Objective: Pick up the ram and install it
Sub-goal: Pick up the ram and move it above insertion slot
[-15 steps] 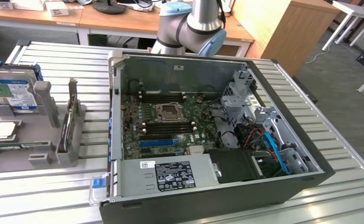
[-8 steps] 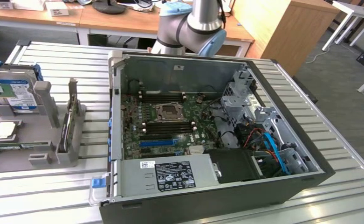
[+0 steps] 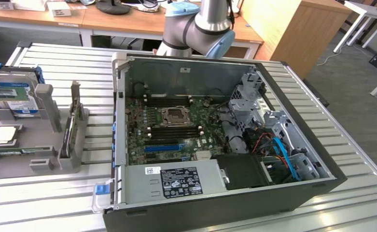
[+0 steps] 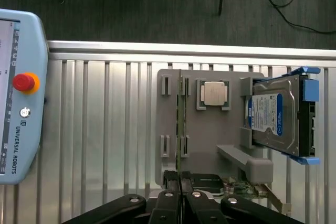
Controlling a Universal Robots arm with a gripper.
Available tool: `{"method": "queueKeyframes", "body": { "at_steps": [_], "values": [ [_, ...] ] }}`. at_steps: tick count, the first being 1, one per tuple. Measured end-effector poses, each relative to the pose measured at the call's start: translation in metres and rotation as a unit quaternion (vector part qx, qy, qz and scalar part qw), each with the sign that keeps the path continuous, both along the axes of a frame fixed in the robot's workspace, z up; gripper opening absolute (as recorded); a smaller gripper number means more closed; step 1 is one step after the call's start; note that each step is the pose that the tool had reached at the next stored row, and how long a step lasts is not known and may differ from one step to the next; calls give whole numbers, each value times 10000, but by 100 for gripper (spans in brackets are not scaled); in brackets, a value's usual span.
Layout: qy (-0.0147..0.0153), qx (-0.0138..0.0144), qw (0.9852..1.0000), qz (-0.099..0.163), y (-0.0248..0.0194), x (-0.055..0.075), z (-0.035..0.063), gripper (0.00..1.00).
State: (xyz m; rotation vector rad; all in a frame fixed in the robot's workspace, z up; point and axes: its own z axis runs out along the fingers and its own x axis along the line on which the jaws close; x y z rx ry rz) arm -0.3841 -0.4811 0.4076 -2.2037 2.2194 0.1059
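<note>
The ram (image 4: 178, 124) is held in my jaws above the grey holder (image 4: 210, 140), where another stick stands between pairs of slotted posts near each end. The ram is already picked up. Just beside the other stick, on the same holder, the CPU (image 4: 212, 94) lies flat in a square recess. Past the CPU the hard drive (image 4: 278, 116) sits tilted in its cradle, with blue rails on its sides. Off one end of the other stick, a card (image 4: 244, 187) with a metal bracket stands in the holder, partly behind my jaws in the wrist view.

The holder rests on the slatted metal bench (image 4: 105, 129). The teach pendant (image 4: 21, 98) lies on the bench well apart from the holder, on the ram's side of it.

The gripper (image 4: 179, 182) hangs over the holder, lined up with the ram's length. Its jaws are closed on the ram.

In the exterior view the open case (image 3: 304, 188) lies on the bench to the exterior view's right of the holder. The motherboard (image 3: 175, 130) faces up inside it, with a blue slot (image 3: 162, 146) and the power supply (image 3: 175, 181) toward the near wall. The arm (image 3: 198, 24) rises behind the case's far wall.
</note>
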Motion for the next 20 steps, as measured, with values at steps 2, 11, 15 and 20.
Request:
{"method": "queueKeyframes", "body": {
  "at_steps": [2, 11, 15, 20],
  "values": [
    [2, 0, 10000, 0, 0, 58, 0, 12],
    [15, 0, 10000, 0, 0, 335, 0, 12],
    [21, 0, 10000, 1, -1, 463, 0, 12],
    [32, 1, 10000, 0, -2, 628, -1, 12]
  ]
}}
